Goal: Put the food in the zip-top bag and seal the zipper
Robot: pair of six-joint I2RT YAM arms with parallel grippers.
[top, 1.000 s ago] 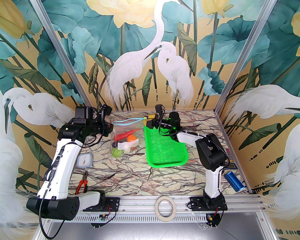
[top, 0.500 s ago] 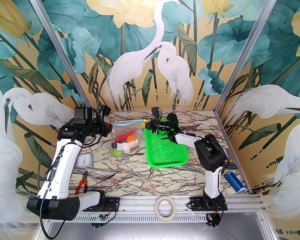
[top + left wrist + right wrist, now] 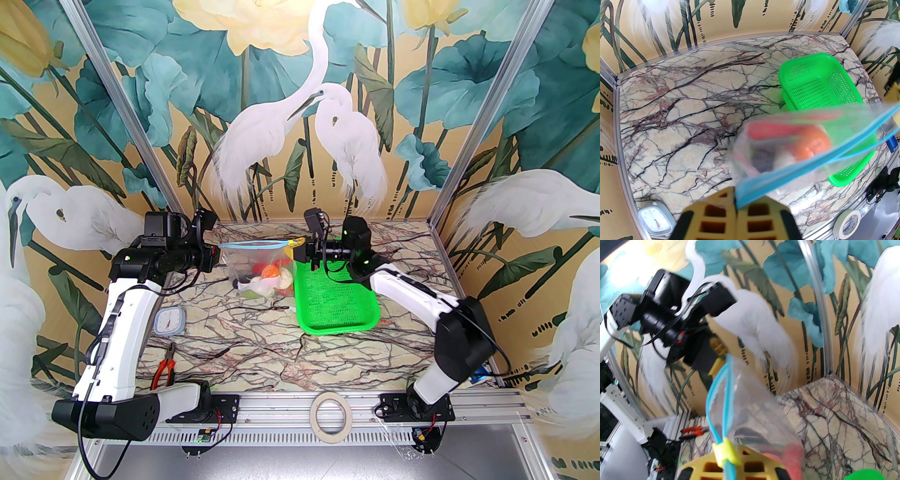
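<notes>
1. My left gripper (image 3: 736, 199) is pressed together on the left corner of the bag (image 3: 257, 268), right on the blue zipper (image 3: 253, 243).
2. My right gripper (image 3: 727, 463) is pressed together too. It pinches the right end of the zipper, just by the yellow slider (image 3: 726, 453).
3. The bag hangs between the two grippers, far on the table (image 3: 262, 342), just left of the green basket (image 3: 337, 304). I cannot tell if its bottom rests on the table.
4. The food (image 3: 268, 280) is down in the bag. I see red, orange, white and green bits. The basket looks bare, so I think the filling part is done.
5. The two blue lips stand apart between the grippers, so the mouth is not shut. What is left, I think, is to pull the slider along to the left end.
</notes>
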